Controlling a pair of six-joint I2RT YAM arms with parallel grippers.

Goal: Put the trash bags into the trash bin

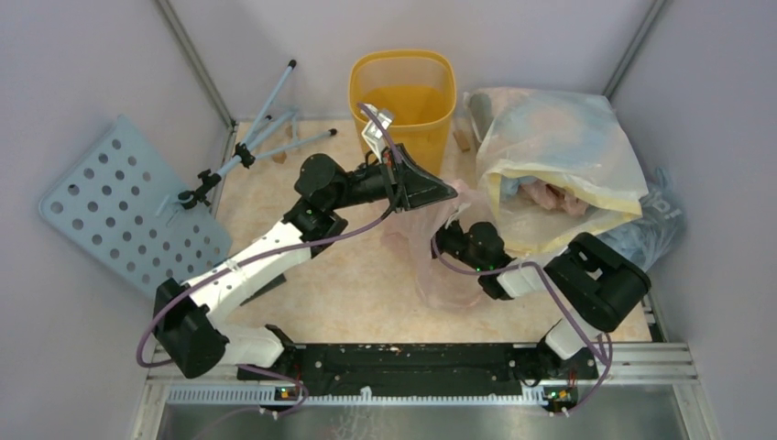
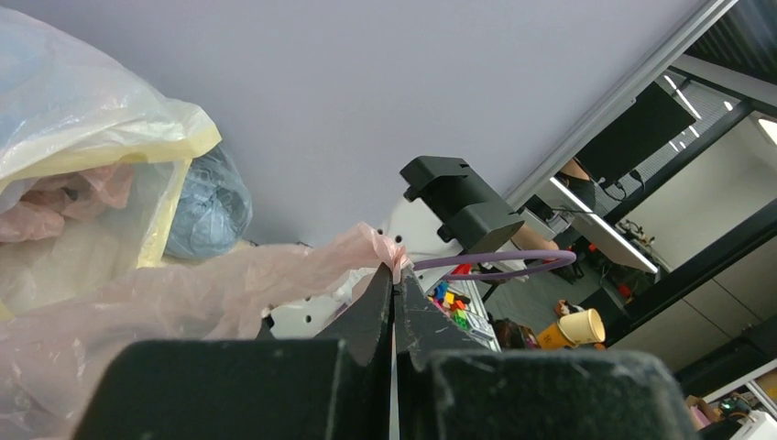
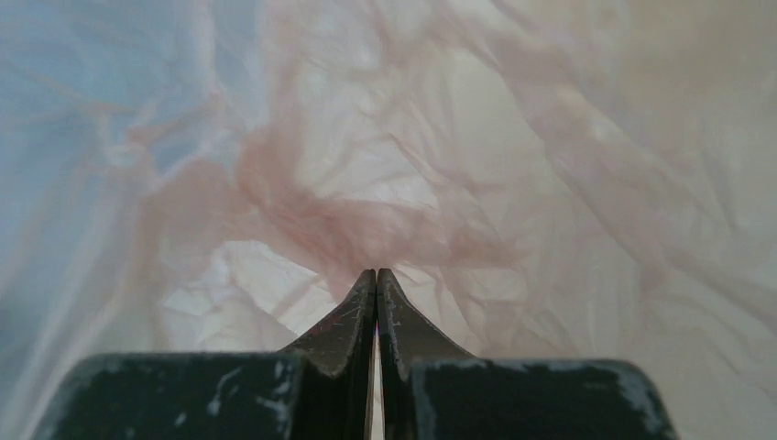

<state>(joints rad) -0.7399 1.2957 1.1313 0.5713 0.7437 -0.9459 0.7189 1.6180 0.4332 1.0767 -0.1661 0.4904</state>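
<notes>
Pinching bag (image 2: 229, 284) edge with left gripper (image 2: 395, 275), fully closed, above table (image 1: 348, 293) just before bin (image 1: 403, 69); likewise bunched film with right gripper (image 3: 377, 273). Judged limp, light, slippery: best gripped at gathered rim folds.

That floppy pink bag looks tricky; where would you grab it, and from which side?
Probably by a bunched fold near its edge, pinched flat from the side. The pink bag is limp film with no firm body to hold; the left gripper and right gripper each clamp such a fold.

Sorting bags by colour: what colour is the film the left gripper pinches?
Pale pink bag, best in left wrist view.
</notes>
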